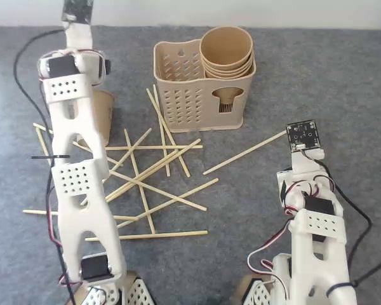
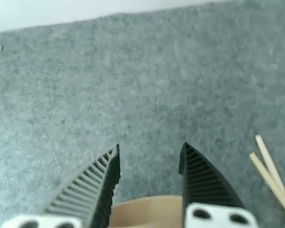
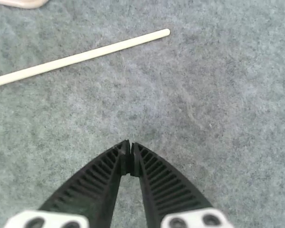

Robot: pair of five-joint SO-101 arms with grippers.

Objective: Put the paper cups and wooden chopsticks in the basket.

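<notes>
While the left gripper (image 2: 150, 147) holds its jaws apart over the rim of a paper cup (image 2: 147, 211), the right gripper (image 3: 130, 144) is closed above the grey mat (image 3: 228, 95) near one wooden chopstick (image 3: 80, 57). Stacked cups (image 1: 227, 47) sit in the basket (image 1: 178, 95), and loose chopsticks (image 1: 153, 147) lie scattered just beside it.

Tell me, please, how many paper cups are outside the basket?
1. The paper cup sits left of the basket, partly behind the left arm; the stacked cups are inside the basket. The arm may hide others.
</notes>
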